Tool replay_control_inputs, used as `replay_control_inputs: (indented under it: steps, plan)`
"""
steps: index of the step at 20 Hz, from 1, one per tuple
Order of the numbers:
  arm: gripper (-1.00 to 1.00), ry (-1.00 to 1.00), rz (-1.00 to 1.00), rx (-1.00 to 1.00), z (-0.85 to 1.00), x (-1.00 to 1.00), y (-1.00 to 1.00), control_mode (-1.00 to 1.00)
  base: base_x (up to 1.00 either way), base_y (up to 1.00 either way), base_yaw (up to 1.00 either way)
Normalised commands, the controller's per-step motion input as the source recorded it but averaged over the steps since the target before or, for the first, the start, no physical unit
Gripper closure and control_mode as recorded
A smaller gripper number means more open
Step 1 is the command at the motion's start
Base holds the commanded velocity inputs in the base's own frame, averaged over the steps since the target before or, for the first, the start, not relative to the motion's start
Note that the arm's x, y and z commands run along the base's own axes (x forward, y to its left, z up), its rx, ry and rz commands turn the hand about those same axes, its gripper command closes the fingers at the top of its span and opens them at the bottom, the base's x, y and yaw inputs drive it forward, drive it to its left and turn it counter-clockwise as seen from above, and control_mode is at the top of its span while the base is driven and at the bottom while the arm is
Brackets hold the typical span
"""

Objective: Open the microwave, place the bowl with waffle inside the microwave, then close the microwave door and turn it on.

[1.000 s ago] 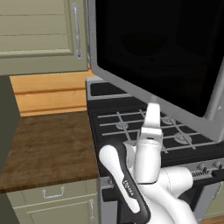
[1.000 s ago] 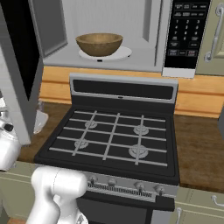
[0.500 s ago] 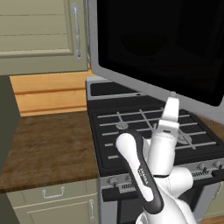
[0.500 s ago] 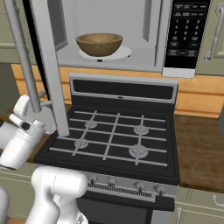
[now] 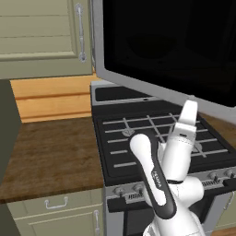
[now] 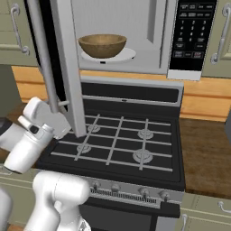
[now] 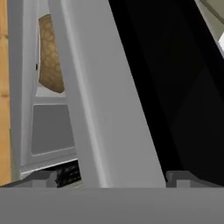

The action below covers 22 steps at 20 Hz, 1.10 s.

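Left base view: microwave door (image 5: 170, 50) swung open, black glass facing the camera, hanging over the stove (image 5: 156, 138); the arm reaches up to its lower edge, gripper in front of the door. Right base view: microwave (image 6: 135, 36) open, bowl (image 6: 102, 45) on the white turntable (image 6: 122, 55) inside, up and to the right of the hand; door handle (image 6: 45, 58) runs down to the hand at the door's bottom edge. Hand view: gripper (image 7: 111, 178) jaws spread wide, the door's silver frame between the two tips, nothing clamped; bowl sits above the left jaw tip, beyond the door.
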Motion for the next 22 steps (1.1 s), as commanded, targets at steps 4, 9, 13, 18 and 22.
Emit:
replay_control_inputs:
  steps: [4,9,13,18,22]
  plan:
    - [-1.00,0.00,-0.08,0.03,0.00,0.27,-0.14,-1.00,0.00,0.00,0.00]
    - [-1.00,0.00,-0.09,0.04,0.00,0.28,-0.15,-1.00,0.00,0.00,0.00]
    - [-1.00,0.03,-0.08,0.02,0.04,0.27,-0.12,-1.00,0.00,0.00,0.00]
    - [-1.00,0.06,-0.05,0.02,0.09,0.28,-0.14,-1.00,0.00,0.00,0.00]
    - [-1.00,0.07,0.00,0.07,0.05,0.35,-0.25,-1.00,0.00,0.00,0.00]
